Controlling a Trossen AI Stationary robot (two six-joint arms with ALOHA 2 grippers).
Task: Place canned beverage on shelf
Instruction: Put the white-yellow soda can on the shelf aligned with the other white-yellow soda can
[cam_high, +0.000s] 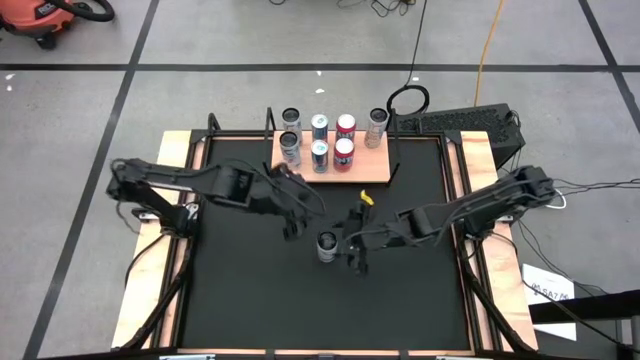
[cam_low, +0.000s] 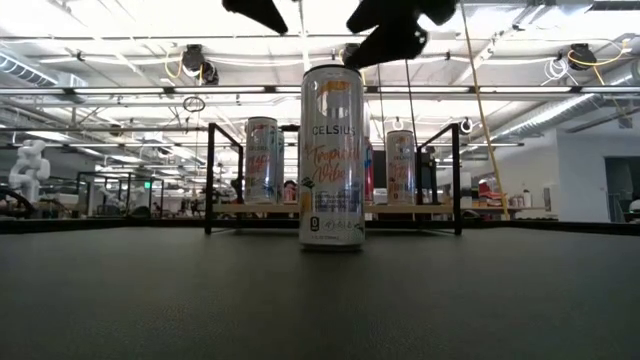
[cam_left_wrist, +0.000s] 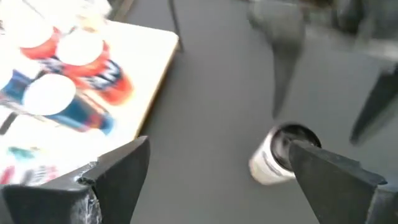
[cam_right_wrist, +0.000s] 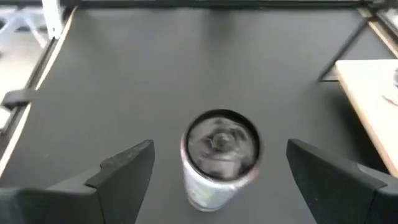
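Note:
A tall white Celsius can (cam_high: 327, 246) stands upright on its base on the black table, also seen in the low view (cam_low: 332, 156) and both wrist views (cam_left_wrist: 278, 155) (cam_right_wrist: 220, 155). My right gripper (cam_high: 352, 240) is open just right of the can and above it, touching nothing. My left gripper (cam_high: 300, 215) is open, up and slightly to the can's left. The light wooden shelf (cam_high: 358, 172) at the table's far edge carries several upright cans (cam_high: 318, 142).
The shelf's thin black frame posts (cam_low: 209, 178) stand at its ends. Wooden side strips (cam_high: 178, 148) run along the table's left and right. A small yellow piece (cam_high: 366, 197) is attached to my right gripper. A keyboard (cam_high: 462, 122) lies beyond the table's far right corner.

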